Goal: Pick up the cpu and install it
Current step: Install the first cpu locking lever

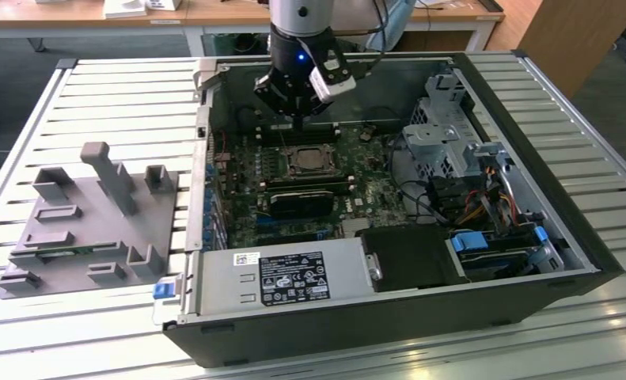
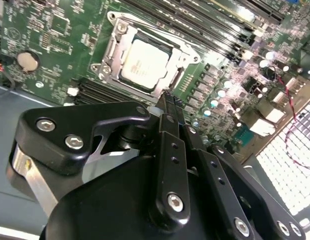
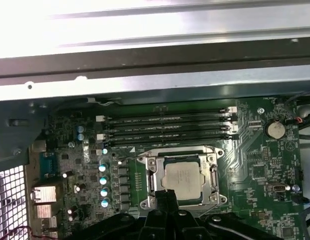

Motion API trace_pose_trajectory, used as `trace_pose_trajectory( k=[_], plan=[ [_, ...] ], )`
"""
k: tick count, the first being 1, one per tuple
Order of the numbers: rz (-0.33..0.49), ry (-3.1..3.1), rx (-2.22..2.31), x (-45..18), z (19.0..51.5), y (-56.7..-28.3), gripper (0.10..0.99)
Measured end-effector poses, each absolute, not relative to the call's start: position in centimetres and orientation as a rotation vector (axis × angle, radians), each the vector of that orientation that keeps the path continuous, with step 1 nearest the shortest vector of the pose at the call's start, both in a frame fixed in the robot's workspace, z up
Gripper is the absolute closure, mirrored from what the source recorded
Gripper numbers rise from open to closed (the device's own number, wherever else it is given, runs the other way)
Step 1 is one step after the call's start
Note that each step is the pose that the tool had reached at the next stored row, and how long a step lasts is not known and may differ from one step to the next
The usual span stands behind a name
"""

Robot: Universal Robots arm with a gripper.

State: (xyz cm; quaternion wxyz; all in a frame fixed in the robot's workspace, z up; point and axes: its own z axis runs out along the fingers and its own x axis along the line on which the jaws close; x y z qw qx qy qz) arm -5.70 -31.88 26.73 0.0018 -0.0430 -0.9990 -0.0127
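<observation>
Second wrist view — cpu (image 2: 145, 61) in socket (image 2: 112, 50).

Slatted table (image 1: 101, 87) under computer case (image 1: 397, 317), grey holder (image 1: 91, 229)

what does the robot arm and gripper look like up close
The gripper is matte black, built of chunky rounded linkage bars joined by silver hex-head bolts, tapering to two slim flat fingers. In the exterior view the arm is a silver-grey cylinder over a black wrist with a small blue light, a white block and a dark cable alongside.
</observation>
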Motion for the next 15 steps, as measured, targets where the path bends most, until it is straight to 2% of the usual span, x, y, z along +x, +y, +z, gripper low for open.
trace_pose_trajectory(
  k=[15],
  plan=[
    [-0.041,-3.139,-0.134,-7.8,26.2,-31.8,0.98]
  ],
)
